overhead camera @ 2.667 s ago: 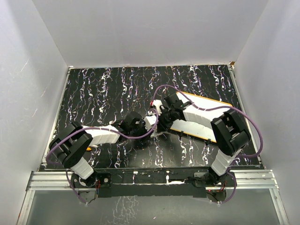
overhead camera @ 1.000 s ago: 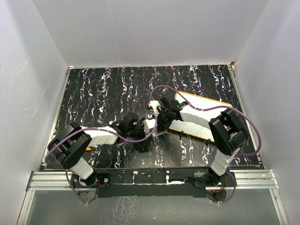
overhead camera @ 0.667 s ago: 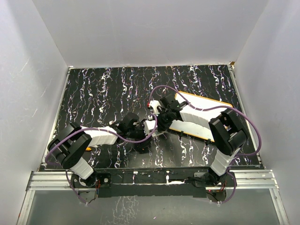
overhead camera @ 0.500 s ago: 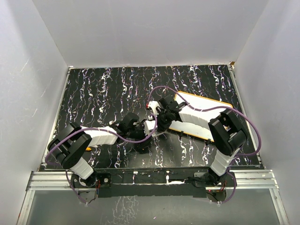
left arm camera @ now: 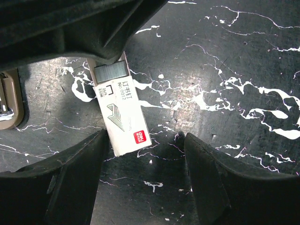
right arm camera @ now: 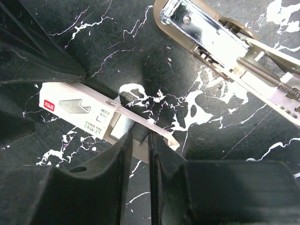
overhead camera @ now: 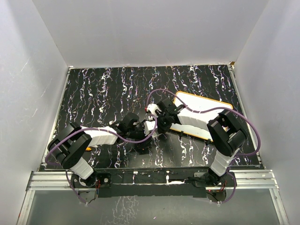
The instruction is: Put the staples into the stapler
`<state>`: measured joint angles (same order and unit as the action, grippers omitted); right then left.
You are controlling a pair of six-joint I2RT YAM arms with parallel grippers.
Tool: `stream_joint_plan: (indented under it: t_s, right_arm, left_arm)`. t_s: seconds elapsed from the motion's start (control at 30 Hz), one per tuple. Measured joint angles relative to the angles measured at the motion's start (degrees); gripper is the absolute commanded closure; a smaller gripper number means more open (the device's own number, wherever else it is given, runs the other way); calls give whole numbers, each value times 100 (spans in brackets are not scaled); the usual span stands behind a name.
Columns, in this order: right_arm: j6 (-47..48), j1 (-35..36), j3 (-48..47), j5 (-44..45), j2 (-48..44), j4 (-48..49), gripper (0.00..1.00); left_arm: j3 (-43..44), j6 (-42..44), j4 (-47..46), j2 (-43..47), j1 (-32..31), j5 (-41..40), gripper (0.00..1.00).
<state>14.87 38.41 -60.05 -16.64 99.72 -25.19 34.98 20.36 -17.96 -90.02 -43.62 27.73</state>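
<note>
The staples box [left arm camera: 119, 110] is a small white oblong box lying on the black marbled table, with grey staples showing at its open far end. It also shows in the right wrist view [right arm camera: 75, 110] and the top view [overhead camera: 150, 125]. My left gripper [left arm camera: 145, 140] is open, with the box's near end just inside its left finger [left arm camera: 70, 178]. My right gripper [right arm camera: 140, 145] is shut on the box's open flap end. The beige stapler [right arm camera: 211, 42] lies open beyond it, its metal rail and spring exposed. Its tip shows in the left wrist view [left arm camera: 9, 101].
A white board with an orange edge [overhead camera: 201, 105] lies on the table under the right arm. A small orange object [overhead camera: 93, 146] sits by the left arm's elbow. White walls enclose the table on three sides.
My right gripper has barely moved. My left gripper has shifted a little towards my base.
</note>
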Motion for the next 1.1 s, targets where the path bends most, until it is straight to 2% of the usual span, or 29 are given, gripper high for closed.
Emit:
stream_joint_plan:
  t_s: [0.27, 0.73, 1.1]
  right_arm:
    - [7, 170, 72, 313, 0, 122, 79]
    - [9, 247, 90, 645, 0, 262, 92]
    - [94, 247, 37, 538, -2, 210, 92]
  left_arm:
    - [0, 7, 17, 0, 0, 46, 35]
    - [0, 24, 33, 0, 0, 87, 35]
    - [0, 26, 33, 0, 0, 87, 34]
